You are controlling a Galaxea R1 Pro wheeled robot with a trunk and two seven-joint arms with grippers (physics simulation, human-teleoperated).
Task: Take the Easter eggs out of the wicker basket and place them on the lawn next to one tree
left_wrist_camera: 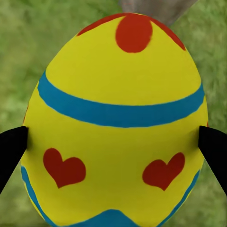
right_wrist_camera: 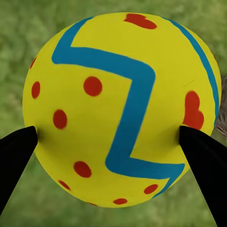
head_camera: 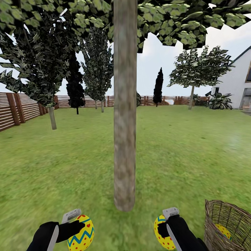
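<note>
Both eggs sit clamped: left gripper (head_camera: pixel 77 223) holds the hearts egg (left_wrist_camera: pixel 116 123), right gripper (head_camera: pixel 166 223) the zigzag egg (right_wrist_camera: pixel 123 109), low beside the tree (head_camera: pixel 124 139). We judge them smooth, rigid, slippery (widest-girth grip best). Third egg (head_camera: pixel 223 230) waits in the wicker basket (head_camera: pixel 223 212).

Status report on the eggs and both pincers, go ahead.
Left pincer shut on egg. Right pincer shut on second egg. Third egg in wicker basket. Tree trunk dead ahead.

Bright, even, shadowless daylight (rendered); soft blur on lawn (head_camera: pixel 195 150) textures.
</note>
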